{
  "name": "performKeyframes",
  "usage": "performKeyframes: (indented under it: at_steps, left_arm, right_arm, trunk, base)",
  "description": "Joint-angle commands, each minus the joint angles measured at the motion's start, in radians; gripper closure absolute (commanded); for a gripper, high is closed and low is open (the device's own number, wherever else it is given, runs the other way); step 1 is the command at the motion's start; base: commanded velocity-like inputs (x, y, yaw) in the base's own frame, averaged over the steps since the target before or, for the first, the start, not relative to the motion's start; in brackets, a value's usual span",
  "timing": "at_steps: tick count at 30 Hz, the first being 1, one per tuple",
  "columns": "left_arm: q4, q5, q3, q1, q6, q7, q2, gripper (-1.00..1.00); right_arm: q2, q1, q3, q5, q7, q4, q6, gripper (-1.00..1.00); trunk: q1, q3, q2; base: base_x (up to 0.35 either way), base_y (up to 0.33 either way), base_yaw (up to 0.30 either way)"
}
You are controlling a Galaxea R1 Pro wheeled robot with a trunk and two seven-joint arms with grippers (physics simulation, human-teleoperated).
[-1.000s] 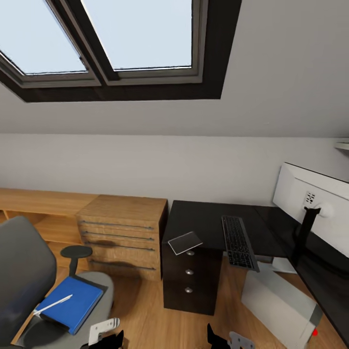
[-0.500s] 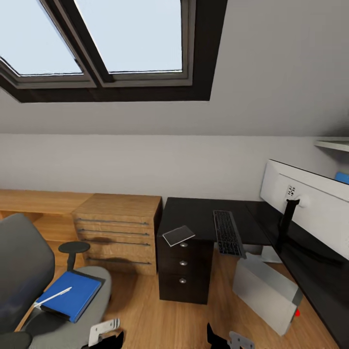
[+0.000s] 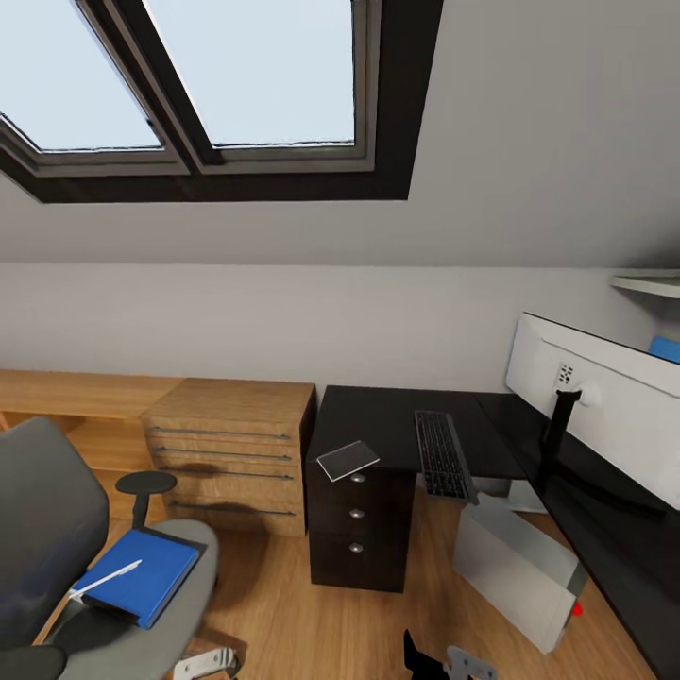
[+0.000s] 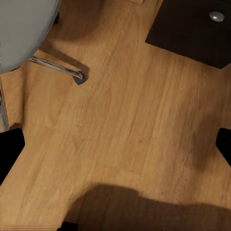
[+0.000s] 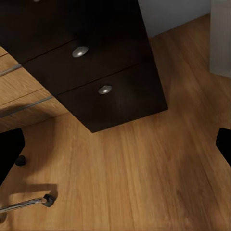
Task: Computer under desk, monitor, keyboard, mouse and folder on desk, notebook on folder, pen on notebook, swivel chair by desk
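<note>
At far left of your head view, the grey upholstered swivel chair (image 3: 57, 529) stands well apart from the desk, and on its soft seat lies the flat bright blue folder (image 3: 140, 578) with the thin white pen (image 3: 106, 580) across it. Your left gripper (image 4: 115, 144) hangs low over the light wood floor (image 3: 283, 614), its dark fingers (image 4: 10, 151) spread wide and released, grasping nothing. Next comes the low light-wood drawer unit (image 3: 231, 453) with slim metal rails. Right of it, the glossy black surface of the desk (image 3: 378, 420) carries the small dark notebook (image 3: 348, 460), jutting over the near corner above three dark drawers, then the slim black keyboard (image 3: 440, 453), its near end overhanging the edge. Your right gripper (image 5: 115, 144) is likewise released, fingers (image 5: 9, 149) wide apart. Below sits the pale grey computer (image 3: 518, 567); at far right, the monitor (image 3: 604, 401) shows its white back. The risks: brush either overhanging item and it may slide off; tilt the folder and the pen could roll away.
</note>
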State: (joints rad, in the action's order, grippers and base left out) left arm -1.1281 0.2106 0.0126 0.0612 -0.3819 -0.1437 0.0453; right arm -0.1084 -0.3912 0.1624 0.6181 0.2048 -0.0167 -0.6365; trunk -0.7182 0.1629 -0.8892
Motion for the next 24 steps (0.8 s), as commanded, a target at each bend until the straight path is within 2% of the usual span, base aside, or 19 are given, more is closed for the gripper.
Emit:
performKeyframes:
  at_steps: [1,11,17,24]
  left_arm:
    - [-0.001,0.011,0.001,0.0,-0.005,-0.006,0.0,-1.0]
    - [0.027,0.009,0.003,0.0,0.001,-0.008,-0.001,-1.0]
    - [0.054,0.01,0.0,0.0,0.069,-0.011,-0.001,-1.0]
    - [0.062,0.01,0.0,0.0,0.077,-0.011,-0.001,-1.0]
  right_arm:
    - [0.0,-0.001,0.006,0.011,0.005,0.002,-0.003,-1.0]
    - [0.001,-0.001,0.006,0.011,0.005,0.003,-0.003,-1.0]
    - [0.001,-0.001,0.006,0.011,0.005,0.002,-0.003,-1.0]
    - [0.001,-0.001,0.006,0.011,0.005,0.001,-0.003,-1.0]
  trunk:
    - [0.004,-0.002,0.006]
    - [0.042,-0.033,0.076]
    - [0.065,-0.052,0.118]
    - [0.092,-0.074,0.167]
  base:
    - [0.0,0.0,0.0]
    - [0.0,0.0,0.0]
    - [0.0,0.0,0.0]
    - [0.0,0.0,0.0]
